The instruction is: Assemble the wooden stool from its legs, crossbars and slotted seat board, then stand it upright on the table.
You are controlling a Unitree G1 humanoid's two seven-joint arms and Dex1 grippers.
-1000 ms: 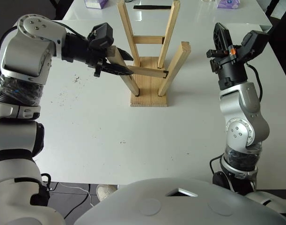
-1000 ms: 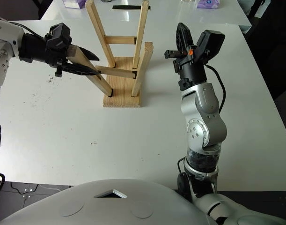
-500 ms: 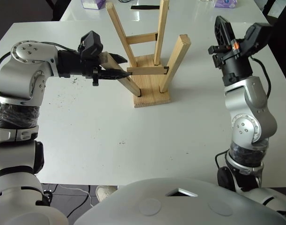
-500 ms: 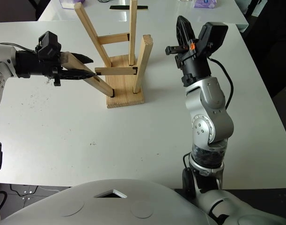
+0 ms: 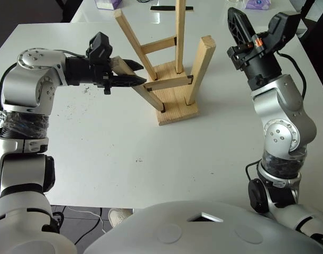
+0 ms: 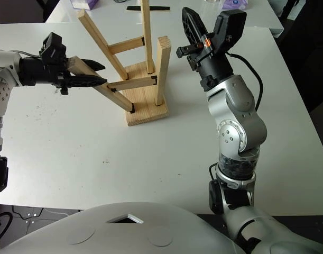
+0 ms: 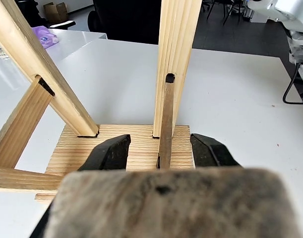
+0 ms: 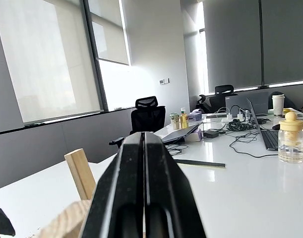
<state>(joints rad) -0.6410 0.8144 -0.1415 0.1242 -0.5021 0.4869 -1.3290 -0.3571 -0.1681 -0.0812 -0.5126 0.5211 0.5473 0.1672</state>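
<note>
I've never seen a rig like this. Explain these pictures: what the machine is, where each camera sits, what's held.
This is a humanoid robot with two arms, each ending in two fingers. Two pictures come from cameras in its head, looking down at a white table; the other two come from its wrists. On the table a wooden stool stands upside down, seat on the surface, legs up. The left fingers clamp one tilted leg. The right fingers are raised beside the stool, shut, holding nothing.
</note>
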